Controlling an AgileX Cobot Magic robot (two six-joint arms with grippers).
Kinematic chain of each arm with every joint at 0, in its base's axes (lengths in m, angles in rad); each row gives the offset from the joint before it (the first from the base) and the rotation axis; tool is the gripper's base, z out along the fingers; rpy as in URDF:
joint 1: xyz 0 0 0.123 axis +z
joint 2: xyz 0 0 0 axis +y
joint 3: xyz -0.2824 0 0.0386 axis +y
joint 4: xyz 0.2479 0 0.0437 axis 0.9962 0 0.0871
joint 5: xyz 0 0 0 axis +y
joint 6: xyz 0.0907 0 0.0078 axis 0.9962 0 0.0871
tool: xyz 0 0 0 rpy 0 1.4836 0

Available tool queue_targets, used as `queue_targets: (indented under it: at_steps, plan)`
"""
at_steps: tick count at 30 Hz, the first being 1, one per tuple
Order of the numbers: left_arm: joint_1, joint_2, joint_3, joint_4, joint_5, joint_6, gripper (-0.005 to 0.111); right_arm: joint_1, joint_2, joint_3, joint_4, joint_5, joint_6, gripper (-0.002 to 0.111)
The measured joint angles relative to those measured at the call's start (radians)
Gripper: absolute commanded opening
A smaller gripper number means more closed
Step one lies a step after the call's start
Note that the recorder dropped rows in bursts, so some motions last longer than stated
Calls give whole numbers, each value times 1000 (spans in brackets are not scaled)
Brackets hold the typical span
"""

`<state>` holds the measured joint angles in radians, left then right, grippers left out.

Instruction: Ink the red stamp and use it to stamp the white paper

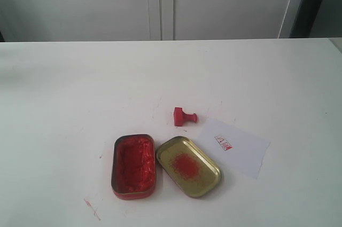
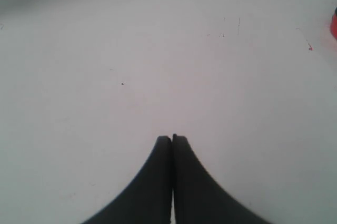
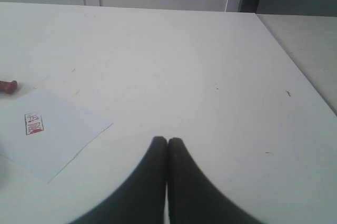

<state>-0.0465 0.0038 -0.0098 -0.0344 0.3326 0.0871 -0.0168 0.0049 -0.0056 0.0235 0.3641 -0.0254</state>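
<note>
Exterior cam: high, looks down across the bench to its far edge. My wrist cams: low, close over it. Right one and exterior both see the paper.

The red stamp is seen as smooth, faintly glossy plastic. The white paper is shown thin and matt. The tin and the gold lid are rendered in metal with a dull sheen, and the red ink paste is seen rough and clumpy. The tabletop is shown smooth and matt white. The left gripper and right gripper are finished in matt black.
</note>
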Motion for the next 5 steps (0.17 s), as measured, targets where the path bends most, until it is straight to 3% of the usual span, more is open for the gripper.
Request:
queue_targets:
  at_steps: [5]
  plan:
    - [0,0,0,0,0,0,0,0,0,0,0,0,0,0]
